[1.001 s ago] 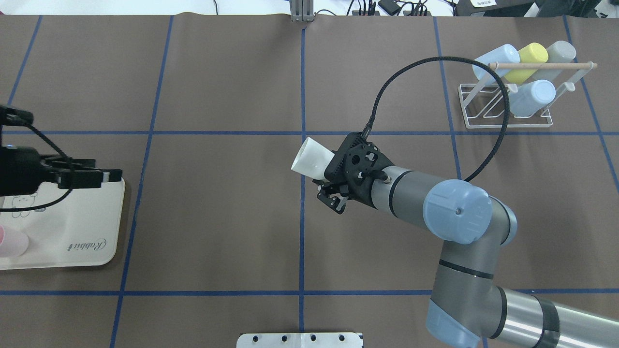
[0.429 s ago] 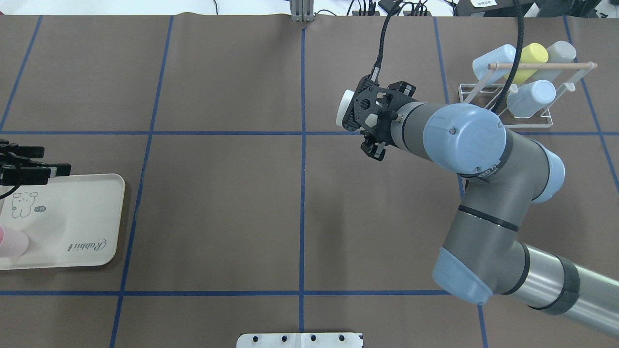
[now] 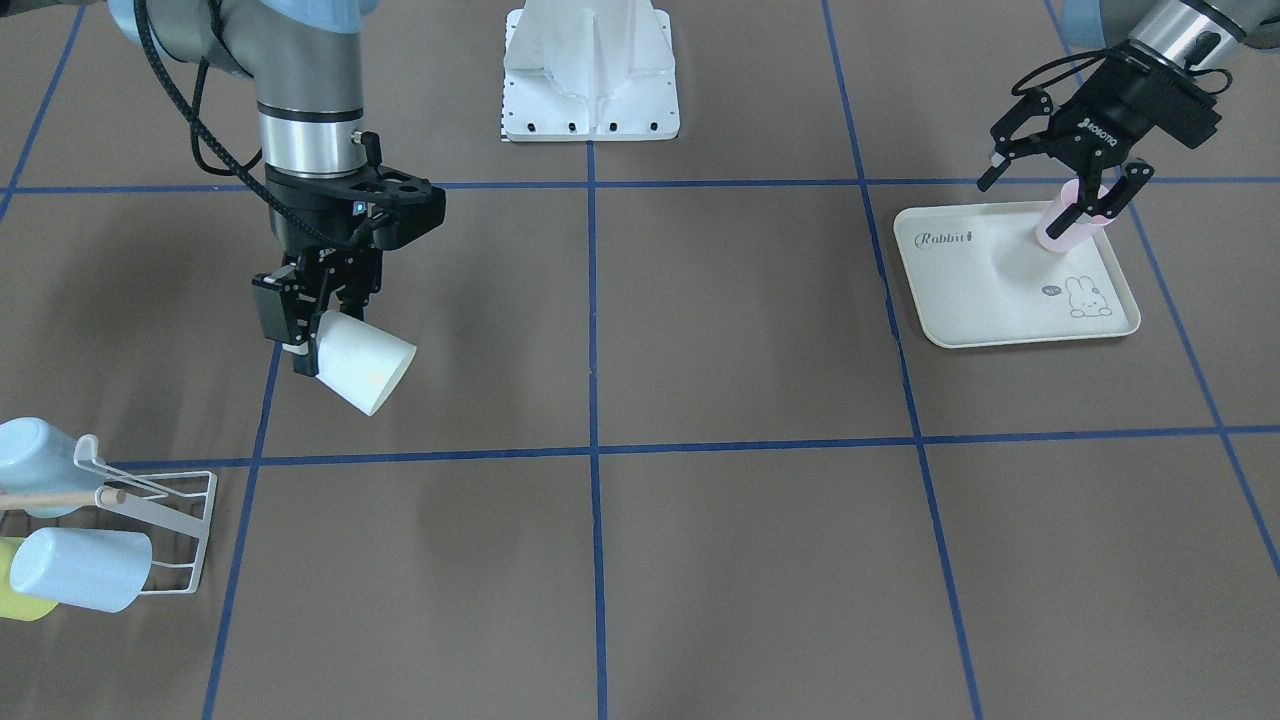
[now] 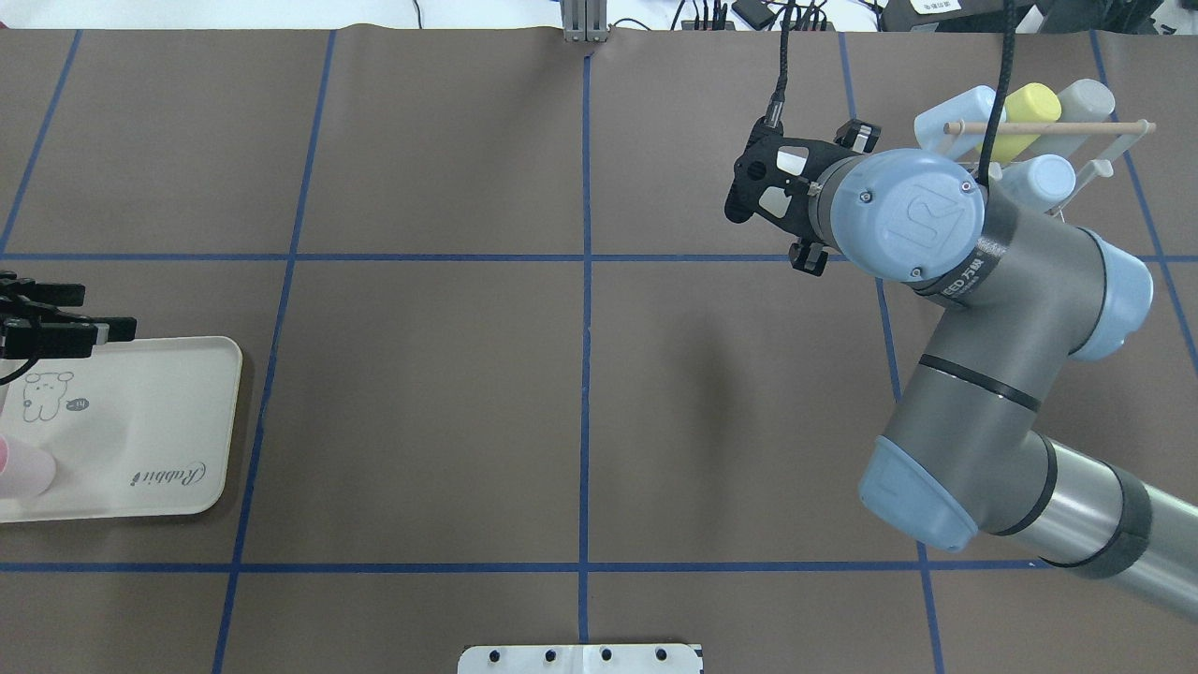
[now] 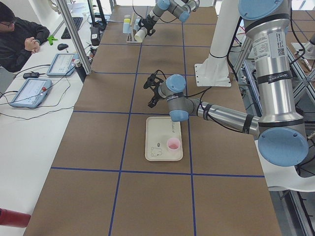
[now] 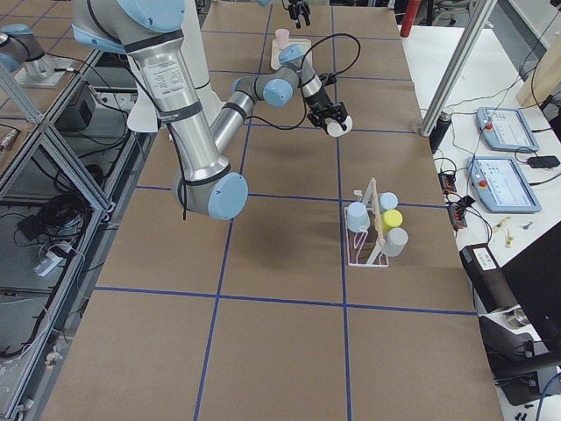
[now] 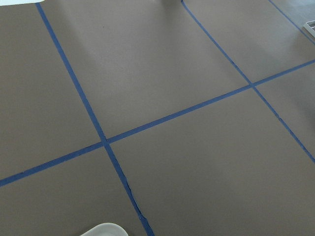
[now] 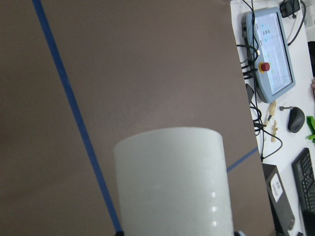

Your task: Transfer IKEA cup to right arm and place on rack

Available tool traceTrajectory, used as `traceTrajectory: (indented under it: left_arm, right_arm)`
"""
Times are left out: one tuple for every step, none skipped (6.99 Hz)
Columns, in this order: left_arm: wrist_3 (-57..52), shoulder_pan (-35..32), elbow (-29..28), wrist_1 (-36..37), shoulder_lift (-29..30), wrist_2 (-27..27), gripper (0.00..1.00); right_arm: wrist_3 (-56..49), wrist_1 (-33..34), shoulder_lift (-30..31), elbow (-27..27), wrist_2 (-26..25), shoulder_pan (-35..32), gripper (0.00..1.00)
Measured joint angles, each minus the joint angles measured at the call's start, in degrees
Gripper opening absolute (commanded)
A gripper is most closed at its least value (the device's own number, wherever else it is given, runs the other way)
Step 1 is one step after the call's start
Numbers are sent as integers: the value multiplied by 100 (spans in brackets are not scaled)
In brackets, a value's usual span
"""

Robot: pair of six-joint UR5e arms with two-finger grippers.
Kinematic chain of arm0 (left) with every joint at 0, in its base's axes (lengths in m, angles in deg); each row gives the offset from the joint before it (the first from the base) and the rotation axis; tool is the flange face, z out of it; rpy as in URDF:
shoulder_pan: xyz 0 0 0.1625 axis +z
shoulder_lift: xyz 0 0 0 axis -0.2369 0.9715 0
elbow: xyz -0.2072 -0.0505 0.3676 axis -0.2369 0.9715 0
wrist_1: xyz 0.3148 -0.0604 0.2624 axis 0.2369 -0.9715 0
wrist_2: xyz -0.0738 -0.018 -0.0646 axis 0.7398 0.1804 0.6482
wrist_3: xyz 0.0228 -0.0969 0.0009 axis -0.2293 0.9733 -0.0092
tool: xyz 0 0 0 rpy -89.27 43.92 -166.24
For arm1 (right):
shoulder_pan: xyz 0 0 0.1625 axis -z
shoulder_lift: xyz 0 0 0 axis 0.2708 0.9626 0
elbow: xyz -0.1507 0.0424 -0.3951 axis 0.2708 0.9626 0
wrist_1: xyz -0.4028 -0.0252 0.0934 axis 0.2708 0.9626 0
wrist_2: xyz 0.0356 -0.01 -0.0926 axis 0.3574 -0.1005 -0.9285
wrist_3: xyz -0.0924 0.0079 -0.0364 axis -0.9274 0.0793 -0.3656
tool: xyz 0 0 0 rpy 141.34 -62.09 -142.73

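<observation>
Now, my left end effector (image 3: 1062, 192) hangs open by the tray (image 3: 960, 300) with its one pink cup (image 3: 1058, 232), my right end effector (image 3: 305, 340) clamps the one white IKEA cup (image 3: 365, 375) over the counter (image 3: 700, 350), long axis tilted down away from it, and the one rack (image 3: 160, 505), bearing four cups (image 4: 1027, 101), lies farther to my right.

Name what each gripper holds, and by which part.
Right gripper holds the white cup by its narrower end; left gripper, open, holds nothing.
</observation>
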Motion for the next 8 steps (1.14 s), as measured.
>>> traceTrajectory:
  left_arm:
    - [2,6,-49,-3,38,-4,100]
    - [7,8,-85,-4,69,-6,100]
    - [19,12,-101,-5,85,-6,100]
    - [31,15,-104,-5,94,-6,100]
    - [36,17,-107,-5,98,-7,100]
    - [38,18,-107,-5,101,-7,100]
    - [41,18,-108,-5,102,-7,100]
    - [44,19,-108,-5,101,-7,100]
  right_arm:
    - [-604,462,-8,-39,-215,-166,0]
    - [-1371,952,-8,-79,-471,-345,0]
    - [-2084,1343,37,-111,-700,-519,0]
    - [-2683,1626,125,-122,-927,-643,0]
    - [-3153,1797,241,-115,-1162,-700,0]
    - [-3406,1870,378,-95,-1313,-716,0]
    - [-3503,1895,489,-60,-1375,-712,0]
    - [-3536,1900,547,10,-1400,-706,0]
